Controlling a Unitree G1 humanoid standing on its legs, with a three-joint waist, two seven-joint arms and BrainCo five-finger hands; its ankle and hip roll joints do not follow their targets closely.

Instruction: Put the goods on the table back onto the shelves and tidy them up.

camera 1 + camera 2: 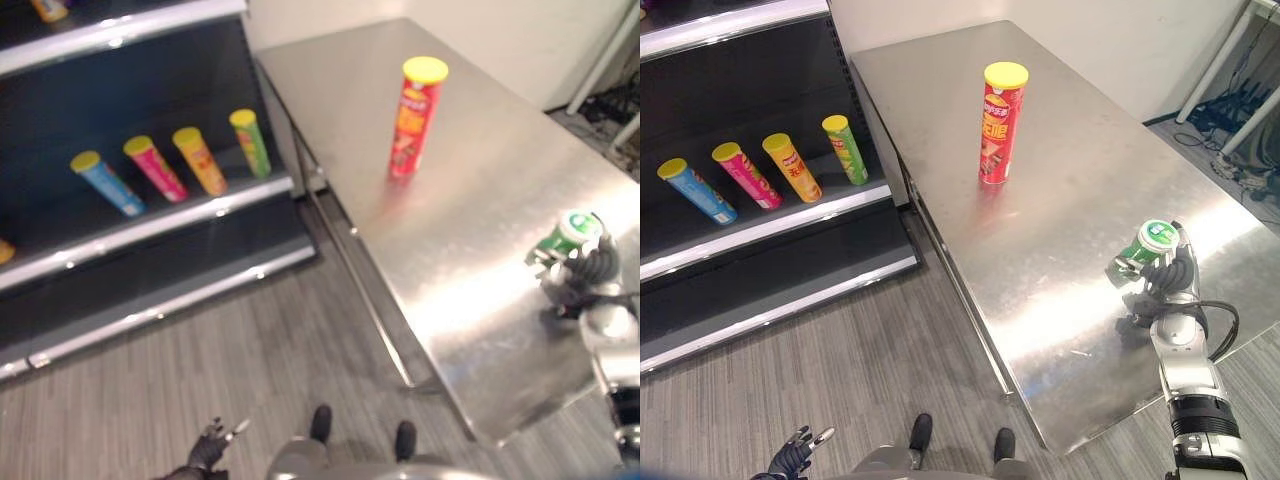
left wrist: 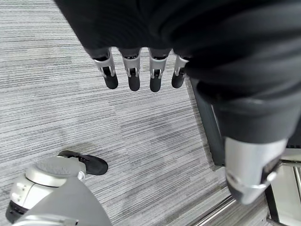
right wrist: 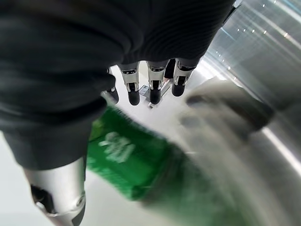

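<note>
Near the table's front right edge, the right hand (image 1: 1168, 285) has its fingers (image 3: 153, 89) and thumb open round a green crisp can (image 1: 1148, 246), which leans over between them with its white-and-green lid turned up and away from the robot. Seen from the right wrist, the green can body (image 3: 129, 160) lies between the thumb and the row of fingers, its lower part close to the shiny metal top (whether it touches the surface cannot be told).

Farther back on the steel table (image 1: 1080, 150) a red crisp can (image 1: 1001, 123) with a yellow lid stands upright, well apart from the hand.

To the robot's left stands a dark shelf unit (image 1: 150, 270) with pale metal edges. On one shelf four crisp cans stand upright in a row, all with yellow lids: a blue can (image 1: 105, 183), a pink can (image 1: 156, 168), an orange can (image 1: 200, 160) and a green-striped can (image 1: 251, 143).

Low at the robot's left side, the left hand (image 1: 210, 446) hangs over the grey striped floor (image 1: 180, 380), its fingers (image 2: 133, 75) straight, slightly apart and holding nothing.
</note>
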